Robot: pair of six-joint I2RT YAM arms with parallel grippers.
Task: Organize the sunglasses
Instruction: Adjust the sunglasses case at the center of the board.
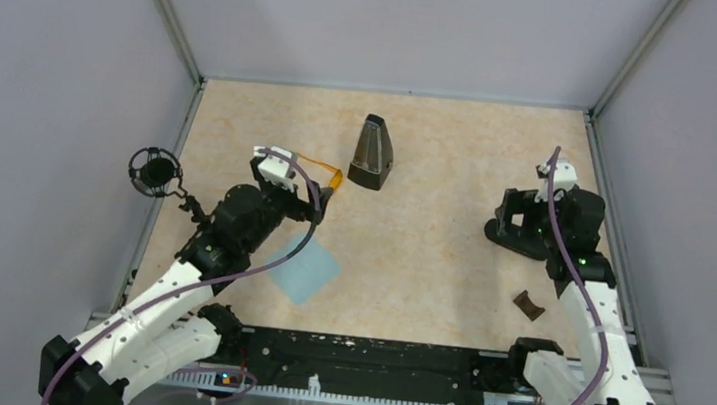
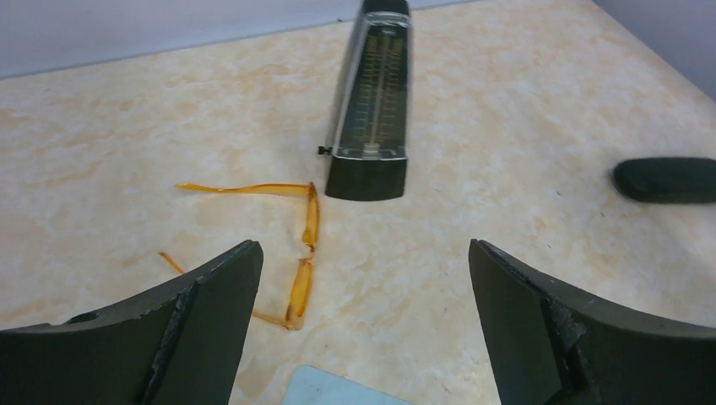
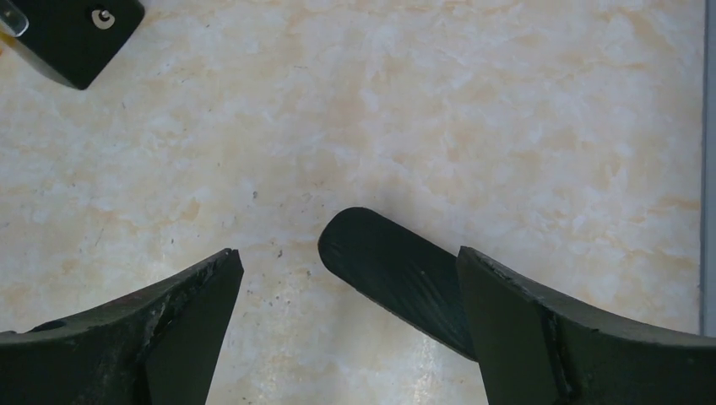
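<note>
The sunglasses [image 2: 306, 245], with orange-yellow lenses and thin orange arms spread open, lie on the table to the left of the metronome. In the top view they [image 1: 326, 170] show just beyond my left gripper [image 1: 301, 184]. In the left wrist view my left gripper [image 2: 363, 287] is open and empty, with the glasses near its left finger [image 2: 211, 312]. My right gripper [image 3: 348, 291] is open above the black glasses case [image 3: 397, 270]. The case's end lies between the fingers, and the rest is hidden behind the right finger [image 3: 540, 329]. The case also shows in the left wrist view [image 2: 665, 179].
A black metronome [image 1: 373, 152] stands at the back middle of the table and lies close to the right of the glasses [image 2: 371, 101]. A light blue cloth [image 1: 302, 269] lies under my left arm. A small brown object [image 1: 528, 304] lies front right. A round black mount [image 1: 155, 171] stands at the left edge.
</note>
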